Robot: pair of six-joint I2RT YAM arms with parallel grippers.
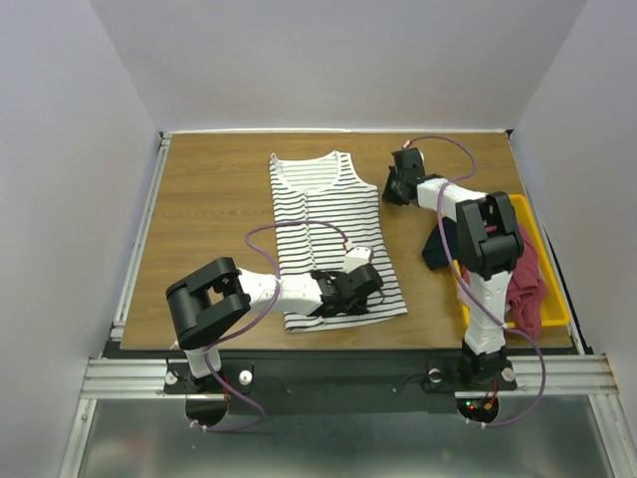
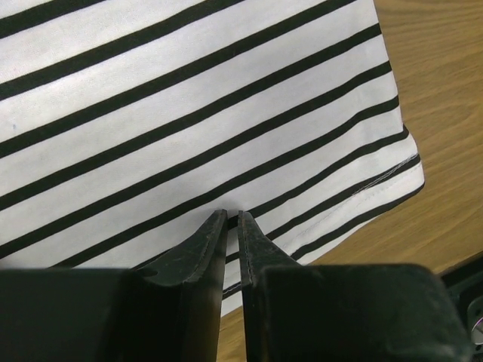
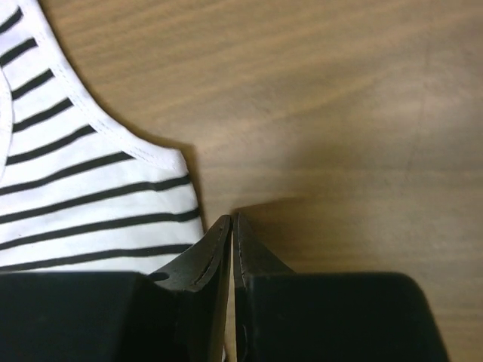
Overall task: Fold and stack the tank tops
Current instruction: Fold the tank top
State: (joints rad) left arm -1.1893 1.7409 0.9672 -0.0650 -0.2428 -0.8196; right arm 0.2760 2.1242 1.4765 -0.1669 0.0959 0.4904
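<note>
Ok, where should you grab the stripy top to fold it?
Pinch its right edge, at the hem corner and the underarm corner, coming in from the right. The stripy top lies flat on the table, so probably only edges lift easily.

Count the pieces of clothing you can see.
3: striped tank top flat mid-table; dark red one draped over the yellow bin; dark blue cloth at the bin's left edge. The right arm may hide more.

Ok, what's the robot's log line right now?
left claw: closed at hem of striped top | right claw: closed beside its armhole | red top: in yellow bin
</note>
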